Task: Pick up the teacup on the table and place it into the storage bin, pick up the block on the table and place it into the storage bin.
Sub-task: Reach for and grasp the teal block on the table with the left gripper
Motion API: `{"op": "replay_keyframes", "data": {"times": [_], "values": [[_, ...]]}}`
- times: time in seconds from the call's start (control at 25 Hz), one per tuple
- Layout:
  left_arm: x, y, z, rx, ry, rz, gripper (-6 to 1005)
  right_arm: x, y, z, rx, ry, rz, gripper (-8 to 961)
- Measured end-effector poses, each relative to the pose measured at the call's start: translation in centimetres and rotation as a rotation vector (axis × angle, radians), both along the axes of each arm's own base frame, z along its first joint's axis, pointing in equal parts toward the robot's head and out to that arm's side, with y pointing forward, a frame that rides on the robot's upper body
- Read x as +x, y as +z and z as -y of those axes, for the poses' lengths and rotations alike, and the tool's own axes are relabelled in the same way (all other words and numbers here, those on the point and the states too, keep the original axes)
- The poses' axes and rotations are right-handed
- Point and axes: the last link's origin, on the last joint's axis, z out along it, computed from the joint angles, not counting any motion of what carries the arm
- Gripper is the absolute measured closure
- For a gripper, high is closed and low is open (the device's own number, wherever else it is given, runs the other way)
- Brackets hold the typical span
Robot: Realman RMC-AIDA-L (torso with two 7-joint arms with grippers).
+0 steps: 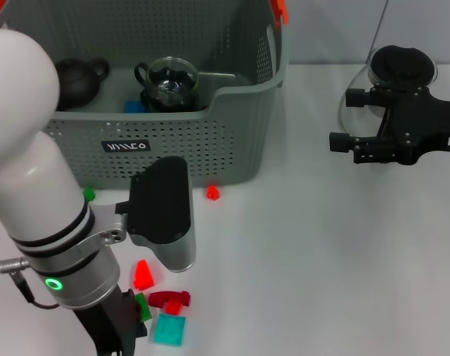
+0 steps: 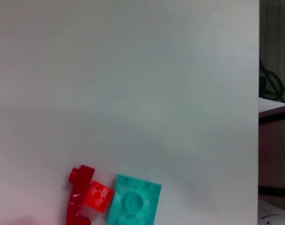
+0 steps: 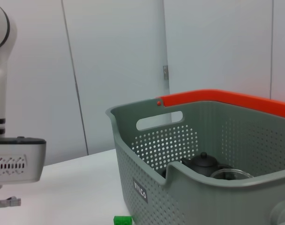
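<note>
Storage bin (image 1: 210,141) at the table's (image 1: 321,259) far left holds two teapots, dark (image 1: 80,78) and glass (image 1: 169,81).

Seven loose blocks show: teal block (image 1: 170,328), dark red block (image 1: 167,299) and five more. Left gripper (image 1: 117,326) hangs over them, fingers hidden; right gripper (image 1: 343,119) hovers apart, spread wide.

Left arm (image 1: 32,185): we see glossy white shells, 3 black bands, a silver wrist ring with a green lit ring.
Wrist camera (image 1: 163,211): black face, silver housing.
Right gripper (image 1: 358,122): matte black, small white label.
</note>
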Motion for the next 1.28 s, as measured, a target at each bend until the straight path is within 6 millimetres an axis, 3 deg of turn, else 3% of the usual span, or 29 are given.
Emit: {"op": "replay_keyframes", "data": {"times": [0.92, 1.28], "values": [[-0.1, -1.6, -0.7, 0.017, 0.030, -0.011, 54, 0.2, 0.1, 0.1, 0.004, -0.001, 0.002, 27], [1.1, -2.1, -0.7, -0.012, 0.046, 0.039, 54, 0.2, 0.1, 0.1, 0.004, -0.001, 0.003, 27]]}}
